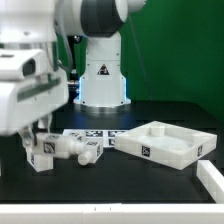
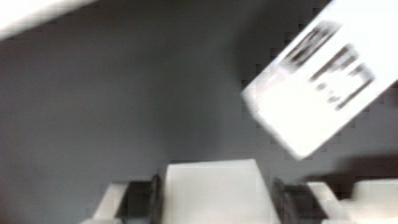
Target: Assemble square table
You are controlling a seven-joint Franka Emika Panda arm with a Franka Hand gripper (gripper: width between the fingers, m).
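At eight o'clock in the exterior view, the gripper point(image 1: 36, 138) is pinching a white leg point(image 1: 41, 156), with its jaws half closed against the leg's sides. Loose legs point(image 1: 72, 151) are lying at its three o'clock. The marker board point(image 1: 97, 131) is lying centrally, and the square panel point(image 1: 160, 143) is sitting at four o'clock.

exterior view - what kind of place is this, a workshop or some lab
Most likely a robotics lab bench: a robot arm is mounted at a black table, a marker board lies on it, and the tagged square panel and white legs sit before a green backdrop.
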